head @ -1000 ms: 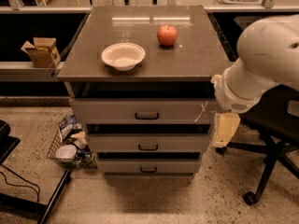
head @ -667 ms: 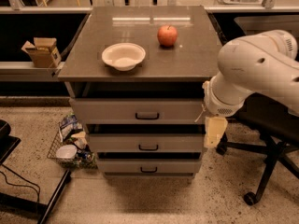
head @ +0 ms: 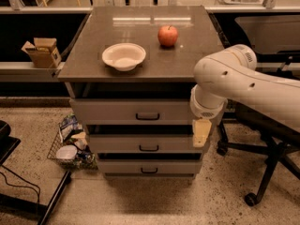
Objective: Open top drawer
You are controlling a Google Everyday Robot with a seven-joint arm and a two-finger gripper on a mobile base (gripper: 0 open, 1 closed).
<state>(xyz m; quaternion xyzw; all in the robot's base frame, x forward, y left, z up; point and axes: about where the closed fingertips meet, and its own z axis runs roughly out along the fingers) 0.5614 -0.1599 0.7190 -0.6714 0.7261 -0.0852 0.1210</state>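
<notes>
Bending downward, the arm [head: 243, 81] hangs its tool [head: 201, 133] below the right end of the top drawer [head: 112, 110], grip state unclear.

Bowl [head: 123, 56] left of apple [head: 168, 35], hand [head: 201, 134] at top drawer [head: 112, 111] right end

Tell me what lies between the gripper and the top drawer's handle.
Nothing. In the camera view, only the bare grey front of the top drawer runs from its handle toward the gripper, which hangs at the drawers' right edge, slightly lower.

white bowl [head: 123, 56], red apple [head: 168, 35], cardboard box [head: 42, 52], floor basket of clutter [head: 70, 148], chair [head: 251, 199]
</notes>
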